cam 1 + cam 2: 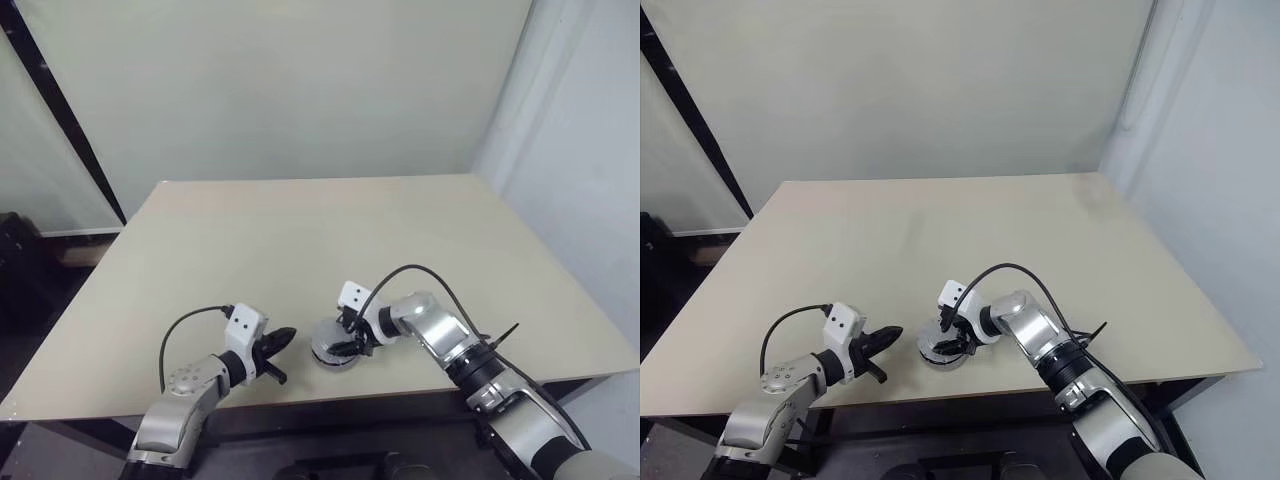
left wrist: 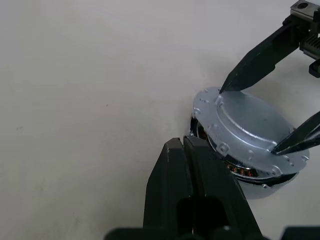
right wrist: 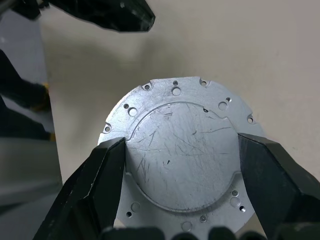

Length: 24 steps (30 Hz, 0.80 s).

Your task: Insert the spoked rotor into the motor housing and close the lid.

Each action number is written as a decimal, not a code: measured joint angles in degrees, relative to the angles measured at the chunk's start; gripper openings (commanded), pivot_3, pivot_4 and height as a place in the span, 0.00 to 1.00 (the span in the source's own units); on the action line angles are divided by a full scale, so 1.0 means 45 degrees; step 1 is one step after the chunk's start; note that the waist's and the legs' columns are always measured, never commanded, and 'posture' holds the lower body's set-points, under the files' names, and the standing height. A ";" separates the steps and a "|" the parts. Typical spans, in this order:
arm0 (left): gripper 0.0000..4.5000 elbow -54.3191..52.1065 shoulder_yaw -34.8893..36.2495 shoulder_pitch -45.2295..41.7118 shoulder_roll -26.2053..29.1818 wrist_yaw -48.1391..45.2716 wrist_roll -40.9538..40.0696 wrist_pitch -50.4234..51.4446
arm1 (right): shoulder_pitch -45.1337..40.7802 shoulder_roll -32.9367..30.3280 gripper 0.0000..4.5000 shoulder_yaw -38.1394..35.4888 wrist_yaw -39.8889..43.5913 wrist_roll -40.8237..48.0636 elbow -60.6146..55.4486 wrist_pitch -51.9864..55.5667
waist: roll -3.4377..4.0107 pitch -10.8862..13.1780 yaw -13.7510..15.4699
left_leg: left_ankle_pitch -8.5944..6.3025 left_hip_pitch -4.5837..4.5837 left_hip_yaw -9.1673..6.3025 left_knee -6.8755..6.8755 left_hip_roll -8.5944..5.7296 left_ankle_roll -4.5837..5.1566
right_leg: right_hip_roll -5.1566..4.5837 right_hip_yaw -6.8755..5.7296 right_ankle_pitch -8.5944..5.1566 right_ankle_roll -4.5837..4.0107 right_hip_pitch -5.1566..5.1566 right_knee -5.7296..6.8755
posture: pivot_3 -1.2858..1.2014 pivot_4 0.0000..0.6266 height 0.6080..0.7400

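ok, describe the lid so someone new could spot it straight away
On the beige table, look near the front edge, between the two arms. The lid is the scratched silver disc with a raised round centre and small holes around its flange, lying on top of the motor housing, whose copper windings show beneath its rim. The right hand has a black finger at either side of it.

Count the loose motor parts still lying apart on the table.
0. Only the stacked motor remains: the lid sits on the motor housing, between the right gripper fingers. The rotor may be hidden inside.
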 measured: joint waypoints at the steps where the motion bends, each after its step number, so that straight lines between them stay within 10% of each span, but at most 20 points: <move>1: 0.00 0.0000 -0.0020 0.0000 -0.0016 0.0003 0.0002 0.0000 | -0.0004 -0.0028 0.72 0.0122 -0.0006 -0.0096 -0.0110 0.0050 | 0.0000 0.0000 -0.0001 | 0.0000 0.0000 0.0000 0.0001 0.0000 0.0000 | -0.0001 0.0001 0.0000 0.0000 0.0000 0.0000 | 0.52 0.00 1.00; 24: 0.00 0.0005 -0.0124 0.0000 -0.0390 0.0112 0.0135 -0.0139 | -0.0366 -0.0101 0.72 0.1226 -0.0069 -0.0987 -0.0615 0.0677 | 0.0004 -0.0008 0.0002 | -0.0001 0.0011 -0.0004 0.0029 -0.0005 0.0000 | -0.0004 -0.0003 -0.0001 -0.0001 0.0023 0.0007 | 0.52 0.00 1.00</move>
